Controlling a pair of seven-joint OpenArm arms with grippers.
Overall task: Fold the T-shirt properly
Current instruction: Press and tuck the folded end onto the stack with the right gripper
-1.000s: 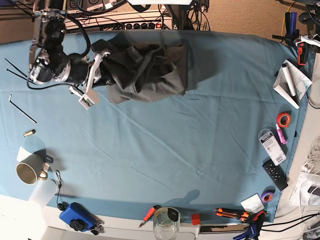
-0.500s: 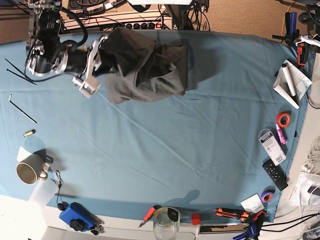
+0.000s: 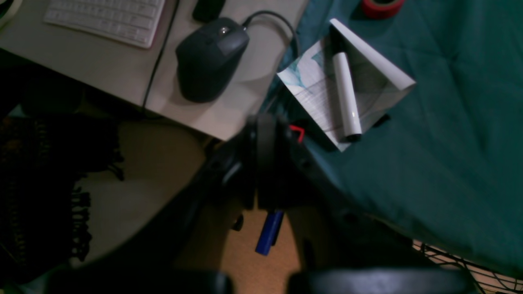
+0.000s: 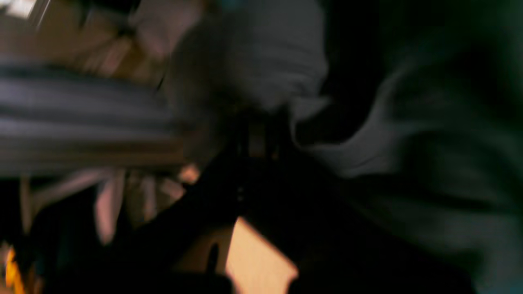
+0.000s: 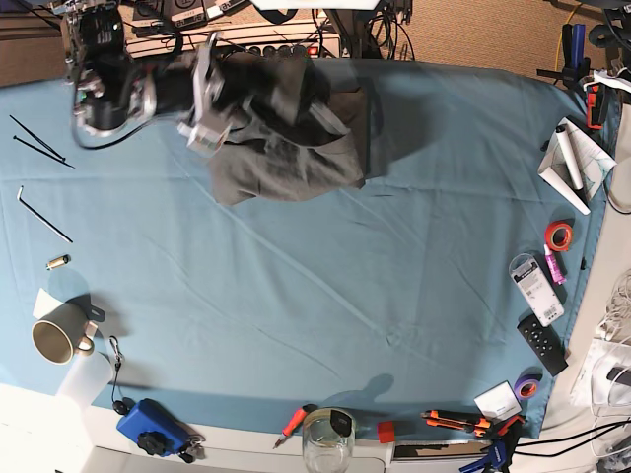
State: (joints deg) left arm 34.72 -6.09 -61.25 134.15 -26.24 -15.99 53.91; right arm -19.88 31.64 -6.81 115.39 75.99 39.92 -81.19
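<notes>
The dark grey-brown T-shirt lies bunched at the far left-centre of the light blue tablecloth. My right gripper is shut on a fold of its left side and holds that fold up near the table's far edge. The right wrist view is motion-blurred. It shows grey T-shirt cloth bunched over the shut right gripper. My left gripper is shut and empty. It hangs off the table's corner over the floor, far from the shirt.
A mug, thin black rods and a blue device sit along the left and front edges. A glass jar, remote, red tape and marker on paper line the front and right. Mouse nearby.
The right arm has swung toward the far edge and to the right, dragging the gripped part of the T-shirt up and over the rest. The bulk of the shirt stayed put.
</notes>
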